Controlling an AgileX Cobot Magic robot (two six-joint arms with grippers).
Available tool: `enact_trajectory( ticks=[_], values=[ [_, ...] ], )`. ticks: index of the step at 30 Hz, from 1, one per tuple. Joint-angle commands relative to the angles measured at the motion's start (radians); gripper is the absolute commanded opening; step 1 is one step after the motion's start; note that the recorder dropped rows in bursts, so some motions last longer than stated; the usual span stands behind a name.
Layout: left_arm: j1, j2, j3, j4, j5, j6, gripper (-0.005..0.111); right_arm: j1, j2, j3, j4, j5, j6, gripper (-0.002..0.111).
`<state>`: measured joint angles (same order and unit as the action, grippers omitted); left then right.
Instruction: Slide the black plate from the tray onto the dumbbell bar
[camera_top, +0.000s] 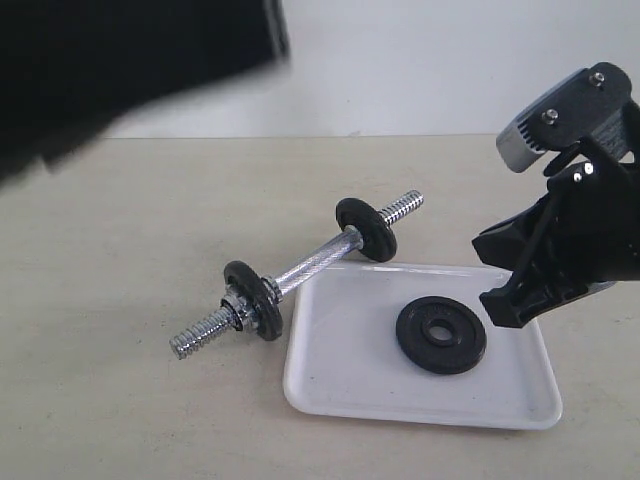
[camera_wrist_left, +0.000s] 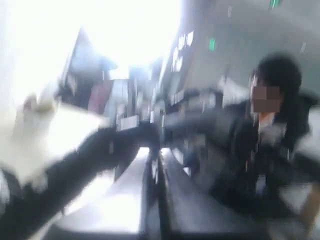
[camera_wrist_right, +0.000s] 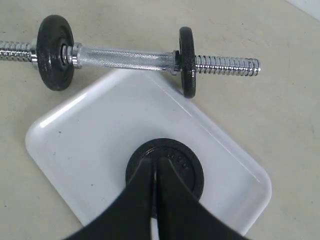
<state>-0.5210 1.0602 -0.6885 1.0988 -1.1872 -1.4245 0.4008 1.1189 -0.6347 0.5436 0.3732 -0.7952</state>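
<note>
Hovering over the black plate (camera_wrist_right: 184, 162), the right hand (camera_wrist_right: 156, 161) is pinched fully together.

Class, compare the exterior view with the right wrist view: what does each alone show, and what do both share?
Exterior only: a silver housing on the right arm, a dark blurred shape at top left. Right wrist only: the right gripper with fingers closed together in front of the black plate. Shared: that plate lying flat in the white tray, beside the dumbbell bar carrying two discs.

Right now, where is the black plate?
The black plate lies flat in the tray, right of its centre in the exterior view, apart from the dumbbell bar.
</note>
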Motion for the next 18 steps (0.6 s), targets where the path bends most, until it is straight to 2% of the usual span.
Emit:
enact_trajectory(
  ticks=[1, 4, 6, 8, 10, 12, 14, 18],
  values=[
    [-0.001, -0.007, -0.006, -0.497, -0.024, 0.171, 0.004, 0.003, 0.000, -0.006, -0.007, 0.006, -0.001, 0.000],
    [-0.001, -0.007, -0.006, -0.768, -0.024, 0.377, 0.004, 0.003, 0.000, -0.006, -0.007, 0.008, -0.001, 0.000],
    [-0.001, -0.007, -0.012, -0.897, -0.022, 0.612, 0.004, 0.003, 0.000, -0.006, -0.007, 0.011, -0.001, 0.000],
    [-0.001, -0.007, -0.017, -0.960, -0.010, 0.866, 0.004, 0.003, 0.000, -0.006, -0.007, 0.012, -0.001, 0.000],
    [-0.001, -0.007, -0.021, -0.957, 0.053, 1.168, 0.004, 0.003, 0.000, -0.006, -0.007, 0.012, -0.001, 0.000],
    [-0.001, -0.007, -0.034, -0.919, 0.210, 1.439, 0.004, 0.003, 0.000, -0.006, -0.007, 0.012, -0.001, 0.000],
    [-0.001, -0.007, -0.046, -0.895, 0.441, 1.667, 0.004, 0.003, 0.000, -0.006, -0.007, 0.012, -0.001, 0.000],
    [0.002, -0.005, -0.082, -0.994, 0.907, 1.910, 0.004, 0.003, 0.000, -0.006, -0.007, 0.012, -0.003, 0.000]
  ],
)
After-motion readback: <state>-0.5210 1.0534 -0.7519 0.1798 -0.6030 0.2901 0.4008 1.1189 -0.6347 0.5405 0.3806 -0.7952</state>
